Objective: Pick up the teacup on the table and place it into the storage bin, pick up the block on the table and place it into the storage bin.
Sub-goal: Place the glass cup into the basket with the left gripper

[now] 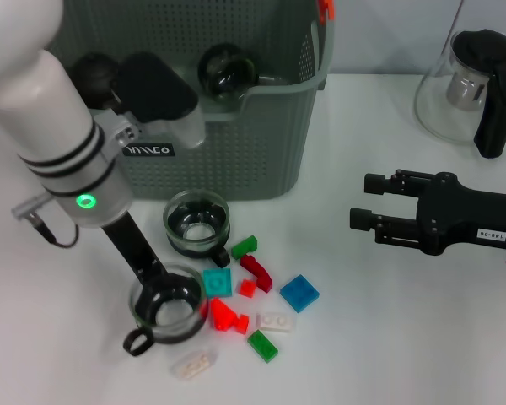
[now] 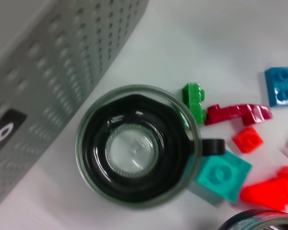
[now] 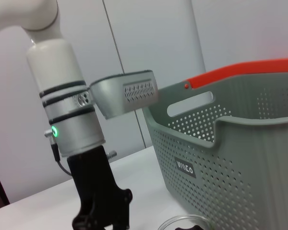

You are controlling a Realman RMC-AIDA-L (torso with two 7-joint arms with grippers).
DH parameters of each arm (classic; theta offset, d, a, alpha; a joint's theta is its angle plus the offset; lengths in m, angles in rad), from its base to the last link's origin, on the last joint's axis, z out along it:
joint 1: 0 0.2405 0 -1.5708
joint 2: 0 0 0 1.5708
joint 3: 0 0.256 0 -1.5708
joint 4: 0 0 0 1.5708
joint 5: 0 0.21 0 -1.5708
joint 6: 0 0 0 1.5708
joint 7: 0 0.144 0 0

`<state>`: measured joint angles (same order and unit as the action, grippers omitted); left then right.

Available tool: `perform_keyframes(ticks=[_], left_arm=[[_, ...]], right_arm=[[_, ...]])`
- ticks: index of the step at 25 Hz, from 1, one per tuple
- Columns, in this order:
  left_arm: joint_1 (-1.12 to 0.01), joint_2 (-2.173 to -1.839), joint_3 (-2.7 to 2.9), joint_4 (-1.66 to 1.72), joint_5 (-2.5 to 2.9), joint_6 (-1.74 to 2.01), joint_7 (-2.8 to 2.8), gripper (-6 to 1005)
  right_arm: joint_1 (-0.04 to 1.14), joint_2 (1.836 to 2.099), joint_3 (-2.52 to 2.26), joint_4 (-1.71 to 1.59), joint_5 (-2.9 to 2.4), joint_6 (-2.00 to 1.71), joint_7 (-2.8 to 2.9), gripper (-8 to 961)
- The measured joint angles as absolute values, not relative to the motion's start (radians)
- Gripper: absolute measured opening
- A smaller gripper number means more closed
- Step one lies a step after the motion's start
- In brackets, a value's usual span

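Left tool (image 1: 164,308) inside clear teacup (image 1: 166,316) (black handle).

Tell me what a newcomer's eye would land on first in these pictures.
First, the big grey-green storage bin at the back of the white table, with a glass teacup already inside. In front of it, two more glass teacups sit beside a scatter of bright blocks. The left hand reaches down at the nearer teacup, while the right hand hovers open off to the right.
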<state>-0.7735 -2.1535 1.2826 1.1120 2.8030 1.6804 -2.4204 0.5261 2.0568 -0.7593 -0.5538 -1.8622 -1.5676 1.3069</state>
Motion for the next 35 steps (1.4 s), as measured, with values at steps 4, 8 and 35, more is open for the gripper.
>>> perform_keyframes(ticks=[4, 8, 35], left_arm=[[-0.763, -2.146, 1.207, 1.274, 2.791, 1.799, -2.410, 38], [-0.780, -2.150, 1.037, 1.429, 2.704, 1.937, -2.374, 40], [-1.034, -1.968, 0.910, 0.778, 2.676, 0.956, -2.363, 53]], right_arm=[[0.526, 2.055, -0.759, -0.554, -1.862, -1.568, 1.307, 713], [0.528, 2.054, -0.753, -0.554, -1.862, -1.568, 1.301, 713], [0.526, 2.057, -0.750, -0.554, -1.867, -1.564, 1.308, 711]])
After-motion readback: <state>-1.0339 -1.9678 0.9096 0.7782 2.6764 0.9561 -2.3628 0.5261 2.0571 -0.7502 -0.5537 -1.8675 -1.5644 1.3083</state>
